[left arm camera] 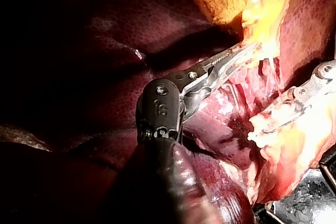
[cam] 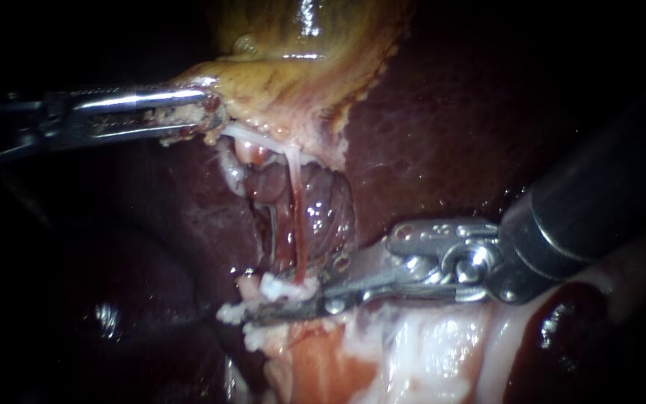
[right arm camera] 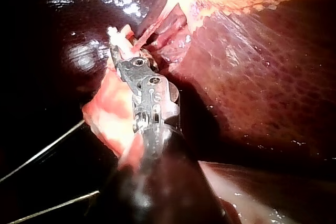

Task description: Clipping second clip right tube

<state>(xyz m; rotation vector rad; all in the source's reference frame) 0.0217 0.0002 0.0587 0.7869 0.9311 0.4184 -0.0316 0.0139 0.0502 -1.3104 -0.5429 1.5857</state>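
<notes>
Tube (cam: 296,217) runs taut from the gallbladder (cam: 285,75) edge down to the pale tissue (cam: 428,352) below, with liver (cam: 450,120) on both sides. Can't tell if it's the right tube; white clip visible at its lower end. Left instrument (cam: 205,118) clamps the gallbladder edge, giving tension. Right instrument (cam: 282,301) tip sits at the tube's lower end, caked in pale scraps; can't tell its state. Risks, my read: clip catches fat instead of tube, or too much pull tears the thin strand.
</notes>
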